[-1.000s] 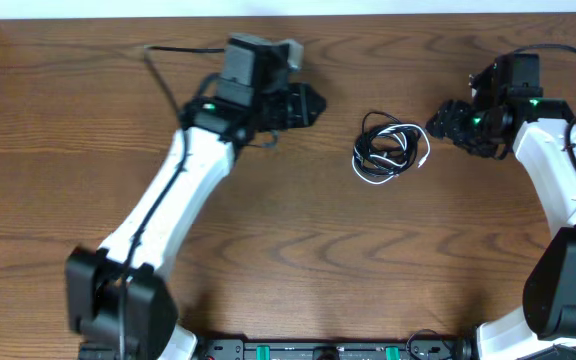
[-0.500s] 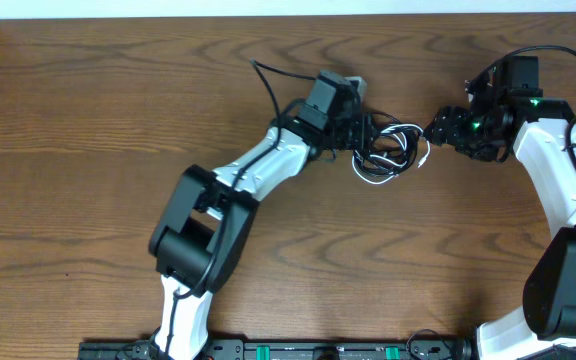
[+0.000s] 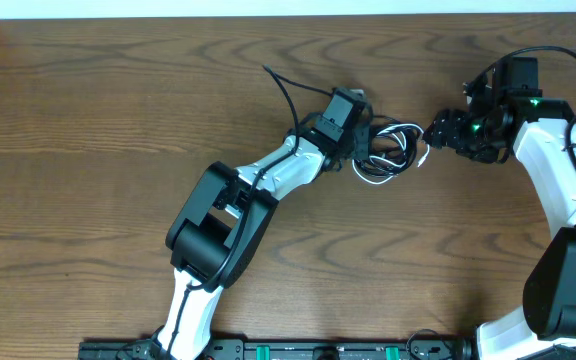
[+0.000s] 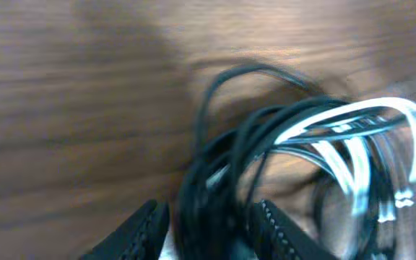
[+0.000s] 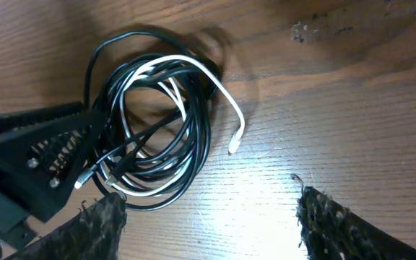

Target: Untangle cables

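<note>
The cables (image 3: 386,150) lie knotted in one coiled bundle on the wooden table, right of centre. The black cable (image 5: 203,137) makes most of the loops. The white cable (image 5: 222,90) threads through them, with one free plug end on the wood. My left gripper (image 3: 362,150) is at the bundle's left edge. In the left wrist view its jaws (image 4: 209,235) stand apart astride several black strands, with a gap beside one finger. My right gripper (image 3: 434,130) hovers just right of the bundle. It is wide open (image 5: 211,217) with bare wood between its fingers.
The left arm's own thick black wire (image 3: 286,90) arcs over the table behind the arm. The table's far edge (image 3: 288,16) runs along the top. The left gripper's black body (image 5: 42,155) fills the left side of the right wrist view.
The left arm swung from the back left across to the bundle and set its jaws into the black loops. The right gripper stayed beside the bundle.
</note>
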### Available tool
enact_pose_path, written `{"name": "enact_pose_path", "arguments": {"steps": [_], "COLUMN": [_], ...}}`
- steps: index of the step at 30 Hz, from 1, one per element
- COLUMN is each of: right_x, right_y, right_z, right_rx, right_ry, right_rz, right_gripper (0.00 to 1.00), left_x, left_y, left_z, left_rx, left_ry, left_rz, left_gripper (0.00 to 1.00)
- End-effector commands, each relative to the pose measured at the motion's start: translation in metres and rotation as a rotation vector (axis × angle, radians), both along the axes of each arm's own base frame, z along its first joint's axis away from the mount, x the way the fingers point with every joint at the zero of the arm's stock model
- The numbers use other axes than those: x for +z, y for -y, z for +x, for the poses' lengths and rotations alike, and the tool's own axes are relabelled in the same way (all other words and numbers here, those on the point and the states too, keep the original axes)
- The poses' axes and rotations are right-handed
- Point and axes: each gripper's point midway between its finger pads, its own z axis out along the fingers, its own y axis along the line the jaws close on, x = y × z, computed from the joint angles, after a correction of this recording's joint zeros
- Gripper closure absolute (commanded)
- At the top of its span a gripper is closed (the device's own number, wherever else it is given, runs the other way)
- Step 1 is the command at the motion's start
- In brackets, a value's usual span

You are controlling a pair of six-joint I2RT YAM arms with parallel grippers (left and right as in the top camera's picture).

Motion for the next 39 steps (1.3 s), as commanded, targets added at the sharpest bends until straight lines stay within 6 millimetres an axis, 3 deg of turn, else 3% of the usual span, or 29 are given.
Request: {"name": "enact_pose_path", "arguments": {"steps": [1,6,7,8,9,12,13,17,18,20,22,23,29,34,39], "right_x": [0.013,0.014,0.014,0.014,0.014,0.014,0.014,0.014,0.014,0.016,0.02,0.022,0.041,0.049,0.05], "right_y": [-0.001,-0.001,-0.001,-0.001,-0.001,-0.002,-0.002,-0.009,-0.015,-0.024,-0.046,-0.052,-0.096,-0.114,-0.13], "right_z": [0.003,0.004,0.004,0.004,0.004,0.004,0.004,0.004,0.004,0.004,0.006,0.008,0.015,0.014,0.013], "right_rx": [0.015,0.015,0.015,0.015,0.015,0.017,0.017,0.036,0.049,0.072,0.126,0.14,0.253,0.303,0.335], "right_ry": [0.039,0.044,0.045,0.045,0.044,0.044,0.044,0.047,0.05,0.058,0.084,0.095,0.188,0.214,0.223], "right_rz": [-0.002,-0.002,-0.002,-0.002,-0.002,-0.001,-0.001,0.0,0.007,0.021,0.058,0.07,0.197,0.251,0.261], "right_gripper": [0.24,0.24,0.24,0.24,0.24,0.24,0.24,0.24,0.24,0.24,0.25,0.25,0.29,0.29,0.32], "left_x": [-0.017,-0.027,-0.027,-0.026,-0.024,0.0,0.013,0.105,0.133,0.165,0.216,0.224,0.25,0.259,0.261], "left_y": [-0.026,-0.036,-0.037,-0.036,-0.036,-0.036,-0.035,-0.036,-0.038,-0.04,-0.039,-0.039,-0.041,-0.05,-0.045], "left_z": [0.006,-0.006,-0.006,-0.006,-0.005,-0.002,0.001,0.007,0.005,-0.001,-0.017,-0.021,-0.032,-0.026,-0.03], "left_rx": [0.075,0.059,0.059,0.059,0.059,0.065,0.069,0.074,0.078,0.076,0.038,0.031,0.01,0.053,0.02], "left_ry": [0.002,-0.043,-0.045,-0.042,-0.039,-0.008,0.016,0.162,0.201,0.243,0.297,0.305,0.331,0.338,0.308], "left_rz": [0.137,0.197,0.198,0.196,0.194,0.17,0.153,0.054,0.023,-0.017,-0.108,-0.123,-0.169,-0.198,-0.247], "left_gripper": [0.6,0.7,0.75,0.85,0.93,0.93,0.93,0.93,0.93,0.93,0.93,0.93,0.93,0.93,0.93]}}
